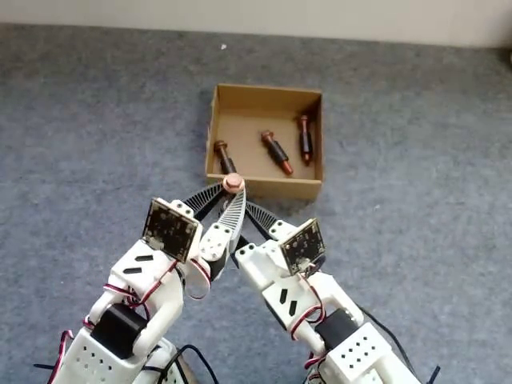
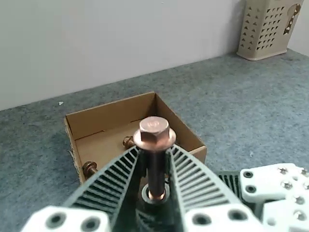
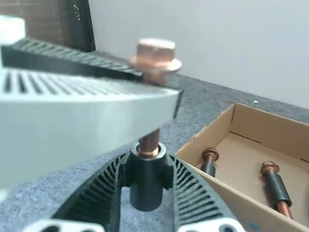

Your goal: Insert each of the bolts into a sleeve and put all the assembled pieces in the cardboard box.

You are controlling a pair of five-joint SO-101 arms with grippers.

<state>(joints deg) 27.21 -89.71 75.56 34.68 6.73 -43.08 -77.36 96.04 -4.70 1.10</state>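
Just in front of the cardboard box (image 1: 226,94), a copper bolt (image 1: 233,183) stands upright with both grippers meeting at it. My left gripper (image 2: 153,152) is shut on the bolt (image 2: 153,135) below its head. The shank's lower end enters a black sleeve (image 2: 154,195). My right gripper (image 3: 146,169) is shut on that sleeve (image 3: 146,186), and the bolt (image 3: 155,58) comes down into it from above. The left gripper's fingers (image 3: 96,96) cross in front. Three bolts in sleeves lie in the box (image 3: 217,128): one (image 1: 222,155), another (image 1: 277,152), a third (image 1: 305,138).
Grey carpet (image 1: 416,144) covers the table all around the box. A beige perforated basket (image 2: 268,26) stands far off by the wall. The right arm's white body (image 2: 275,186) sits close beside the left gripper.
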